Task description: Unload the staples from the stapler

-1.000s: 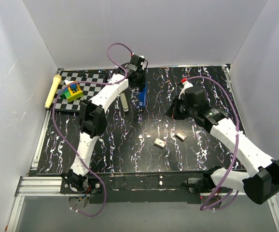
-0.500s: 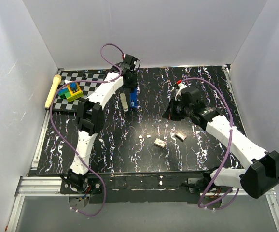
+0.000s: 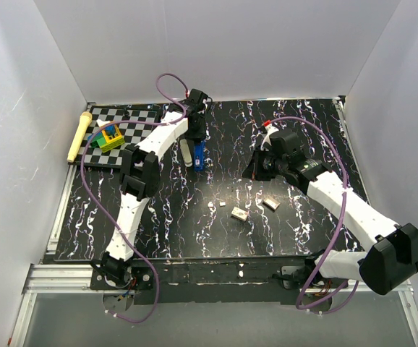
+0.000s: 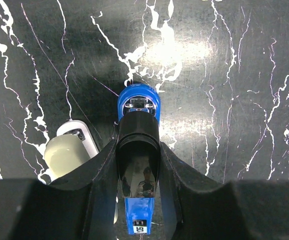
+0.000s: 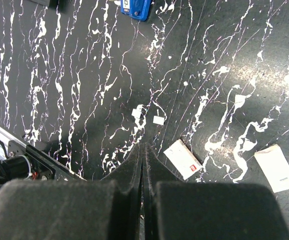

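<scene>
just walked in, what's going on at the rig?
Left gripper is clamped on the blue plastic stapler with a black top, at the far middle of the black marbled table, beside a pale grey bar. Right gripper hangs shut and empty over mid-table, near a tiny white bit and two small pale packets.

Rear of blue stapler [image 4: 138, 107] masked at lower centre by left gripper [image 4: 138, 150]; cropped again by right wrist view's top edge; pale bar [image 4: 67, 155] half covered, lower left; staples [image 3: 210, 205] mid-frame from above, too small for detail.
</scene>
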Controlling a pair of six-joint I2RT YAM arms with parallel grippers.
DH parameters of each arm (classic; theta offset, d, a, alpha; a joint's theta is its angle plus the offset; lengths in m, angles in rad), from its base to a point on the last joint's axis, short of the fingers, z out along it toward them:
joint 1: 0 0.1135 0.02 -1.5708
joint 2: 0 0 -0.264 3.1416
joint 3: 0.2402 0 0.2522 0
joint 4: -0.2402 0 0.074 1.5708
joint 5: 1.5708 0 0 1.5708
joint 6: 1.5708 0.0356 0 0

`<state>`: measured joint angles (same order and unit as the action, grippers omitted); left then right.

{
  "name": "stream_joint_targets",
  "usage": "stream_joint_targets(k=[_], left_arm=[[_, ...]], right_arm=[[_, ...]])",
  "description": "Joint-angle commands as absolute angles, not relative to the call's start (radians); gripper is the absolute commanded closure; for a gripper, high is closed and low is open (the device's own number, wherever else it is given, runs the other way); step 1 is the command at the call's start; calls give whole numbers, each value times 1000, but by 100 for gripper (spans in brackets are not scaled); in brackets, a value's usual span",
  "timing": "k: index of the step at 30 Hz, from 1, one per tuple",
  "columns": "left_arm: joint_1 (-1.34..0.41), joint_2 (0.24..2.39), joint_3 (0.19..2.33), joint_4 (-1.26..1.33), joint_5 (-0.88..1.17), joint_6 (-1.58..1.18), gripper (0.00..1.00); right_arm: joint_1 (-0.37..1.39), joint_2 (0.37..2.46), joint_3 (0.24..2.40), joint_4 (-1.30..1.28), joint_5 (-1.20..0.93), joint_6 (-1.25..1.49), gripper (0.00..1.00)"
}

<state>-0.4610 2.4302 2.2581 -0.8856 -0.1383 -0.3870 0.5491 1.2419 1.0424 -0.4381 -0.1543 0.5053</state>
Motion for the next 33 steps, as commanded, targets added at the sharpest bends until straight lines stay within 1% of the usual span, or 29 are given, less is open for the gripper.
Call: stream_joint_targets(k=[1,4,6,10,14,18,24,26,30,33], left_arm=[[-460,2398,2279,-873,-143,-388,74],[-460,2390,2278,-867,-134,-385,63],[-460,2379,2270,-856,-124,-379,58],[-460,2361,2258,-842,-103,-368,46],[-460,2321,2230,-819,-75,-354,37],[-460,2232,2171,-776,-45,-342,32],[-460,2077,2074,-750,0,-333,29],[-462,2024,2033,-741,63,-334,29],[-474,1893,1892,-681,147,-356,27],[-489,1794,1784,-646,187,-359,22]], right_arm=[[542,1244,1052,-400,-167,511,99],[543,1246,1052,-402,-167,511,99],[543,1246,1052,-406,-166,509,98],[543,1243,1060,-416,-167,506,87],[543,1238,1063,-431,-161,503,79],[543,1233,1065,-451,-143,497,72],[543,1244,1080,-505,-133,466,66],[545,1252,1086,-521,-140,456,65],[545,1264,1088,-545,-143,433,61],[548,1278,1104,-566,-159,397,56]])
